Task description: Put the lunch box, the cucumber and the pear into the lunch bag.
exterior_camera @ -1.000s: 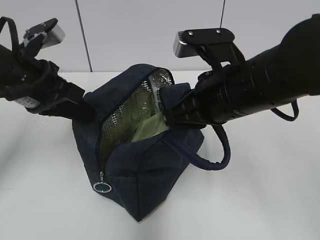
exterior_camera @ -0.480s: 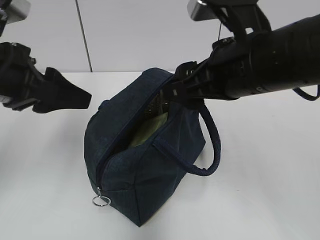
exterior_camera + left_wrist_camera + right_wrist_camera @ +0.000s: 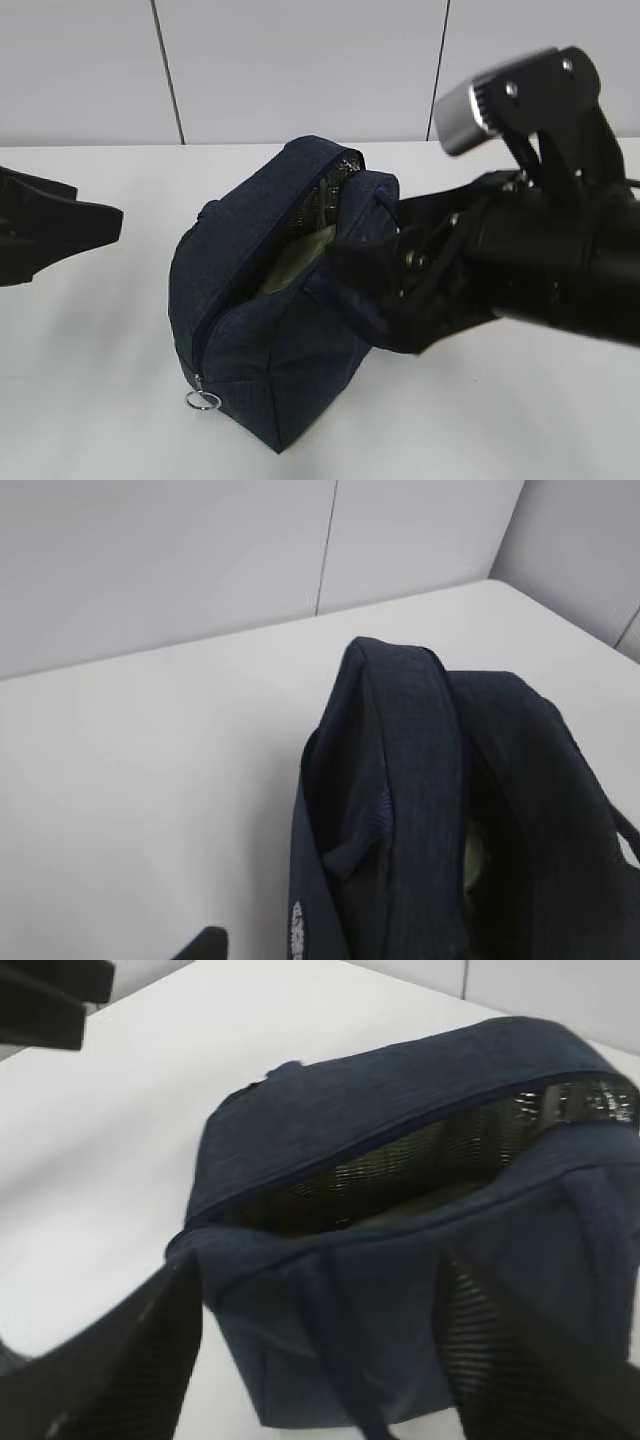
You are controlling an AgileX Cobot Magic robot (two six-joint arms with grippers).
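Observation:
The navy lunch bag point(image 3: 270, 320) stands in the middle of the table, its zipper partly open with the ring pull point(image 3: 203, 401) at the low front end. Silvery lining and a pale green surface, the lunch box lid point(image 3: 300, 265), show inside. The cucumber and the pear are hidden. My right gripper point(image 3: 355, 290) is open beside the bag's right side. In the right wrist view its fingers point(image 3: 110, 1360) stand wide apart, with the bag point(image 3: 400, 1120) and its handle between them. My left gripper point(image 3: 100, 215) is off to the left, apart from the bag; one fingertip point(image 3: 205, 946) shows.
The white table point(image 3: 520, 420) ends at a grey panelled wall point(image 3: 300, 70) behind. In the left wrist view the bag point(image 3: 400, 780) fills the lower right, with bare table to its left.
The left gripper let go of the bag's edge and pulled away left. The right arm left the bag's rim and rose a little to its right. The bag's mouth has narrowed.

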